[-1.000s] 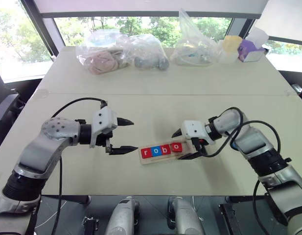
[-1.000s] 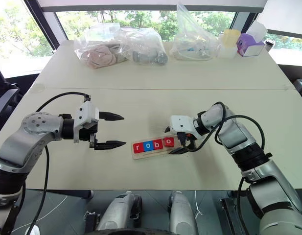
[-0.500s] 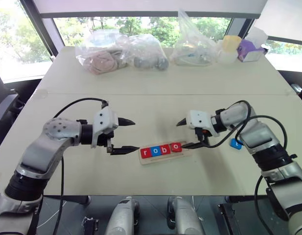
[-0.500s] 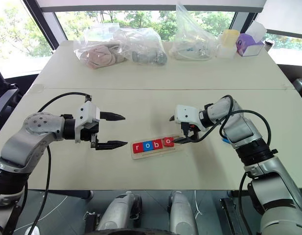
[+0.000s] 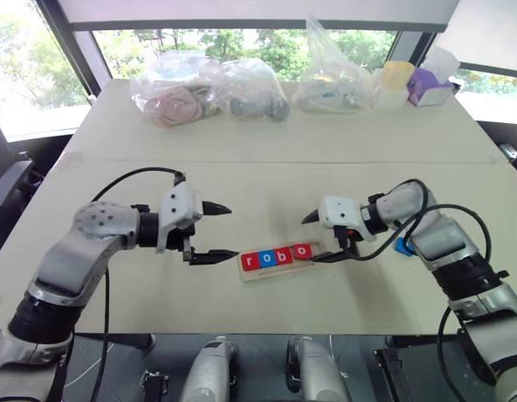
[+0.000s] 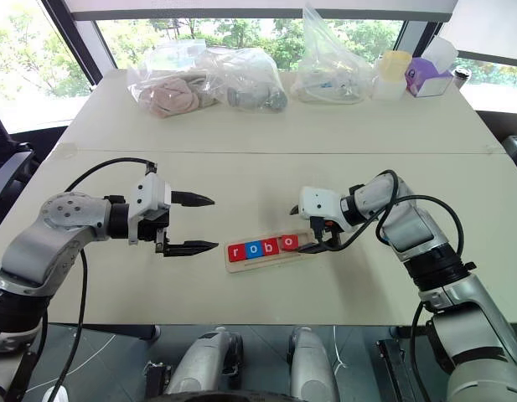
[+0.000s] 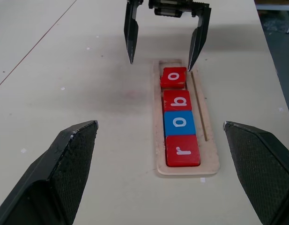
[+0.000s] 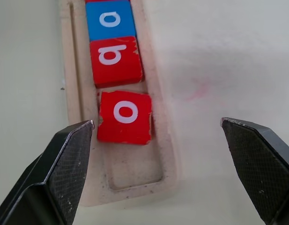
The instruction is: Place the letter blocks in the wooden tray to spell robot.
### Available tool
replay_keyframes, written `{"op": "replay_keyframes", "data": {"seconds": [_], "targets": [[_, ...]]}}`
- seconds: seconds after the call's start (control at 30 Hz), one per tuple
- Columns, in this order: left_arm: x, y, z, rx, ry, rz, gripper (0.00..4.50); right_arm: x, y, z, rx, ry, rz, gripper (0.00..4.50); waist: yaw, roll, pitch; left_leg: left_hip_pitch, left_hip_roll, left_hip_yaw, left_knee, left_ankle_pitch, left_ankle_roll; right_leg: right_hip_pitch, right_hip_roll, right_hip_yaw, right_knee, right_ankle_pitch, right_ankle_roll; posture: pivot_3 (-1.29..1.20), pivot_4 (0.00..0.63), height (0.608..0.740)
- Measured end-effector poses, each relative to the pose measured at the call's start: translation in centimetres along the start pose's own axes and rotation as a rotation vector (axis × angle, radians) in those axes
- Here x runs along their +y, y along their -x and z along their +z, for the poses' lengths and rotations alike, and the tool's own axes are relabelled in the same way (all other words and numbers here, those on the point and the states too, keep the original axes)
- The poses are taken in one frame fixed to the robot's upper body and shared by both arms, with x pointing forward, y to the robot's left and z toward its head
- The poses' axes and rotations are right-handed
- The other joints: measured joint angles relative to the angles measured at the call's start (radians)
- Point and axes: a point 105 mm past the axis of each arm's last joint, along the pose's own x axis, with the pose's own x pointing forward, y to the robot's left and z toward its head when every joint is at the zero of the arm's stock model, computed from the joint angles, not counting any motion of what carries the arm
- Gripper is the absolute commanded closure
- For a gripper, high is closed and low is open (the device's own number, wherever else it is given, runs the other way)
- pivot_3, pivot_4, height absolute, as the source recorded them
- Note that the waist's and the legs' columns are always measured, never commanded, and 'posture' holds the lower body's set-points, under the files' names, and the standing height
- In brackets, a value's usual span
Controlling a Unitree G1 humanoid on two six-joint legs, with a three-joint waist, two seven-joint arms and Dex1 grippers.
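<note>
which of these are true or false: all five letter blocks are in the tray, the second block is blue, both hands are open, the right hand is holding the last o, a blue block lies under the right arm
1. All five letter blocks sit in the wooden tray. False: only four, r, o, b and o; the last slot is empty.
2. The second block is blue. True.
3. Both hands are open. True: the left hand and the right hand each show spread fingers.
4. The right hand is holding the last o. False: it holds nothing; that block lies in the tray.
5. A blue block lies on the table by the right arm. True.
</note>
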Motion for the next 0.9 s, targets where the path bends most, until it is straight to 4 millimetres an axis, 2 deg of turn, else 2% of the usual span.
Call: {"op": "replay_keyframes", "data": {"seconds": [0.47, 0.63, 0.8, 0.9], "targets": [[0.0, 0.0, 0.0, -0.001, -0.001, -0.001, 0.00, -0.1, -0.2, 0.1, 0.008, 0.023, -0.014, 0.03, 0.000, 0.000, 0.000, 0.000, 0.000, 0.000, 0.000, 0.000, 0.000, 0.000, 0.000, 0.000, 0.000, 0.000, 0.000, 0.00, 0.150, 0.740], [0.0, -0.1, 0.1, -0.003, 0.000, -0.001, 0.00, 0.4, 1.0, 1.1, -0.003, 0.030, 0.015, 0.03, 0.001, 0.000, 0.000, 0.000, 0.000, 0.000, 0.000, 0.000, 0.000, 0.000, 0.000, 0.000, 0.000, 0.000, 0.000, 0.00, 0.150, 0.740], [0.0, -0.1, 0.1, -0.006, 0.000, -0.001, 0.00, -0.5, 2.1, 1.4, -0.005, 0.040, -0.035, 0.03, 0.000, 0.000, 0.000, 0.000, 0.000, 0.000, 0.000, 0.000, 0.000, 0.000, 0.000, 0.000, 0.000, 0.000, 0.000, 0.00, 0.150, 0.740], [-0.1, -0.2, 0.1, -0.010, 0.002, -0.003, 0.00, -1.1, 2.2, 0.6, 0.017, 0.038, -0.074, 0.03, 0.000, 0.000, 0.000, 0.000, 0.000, 0.000, 0.000, 0.000, 0.000, 0.000, 0.000, 0.000, 0.000, 0.000, 0.000, 0.00, 0.150, 0.740]]}}
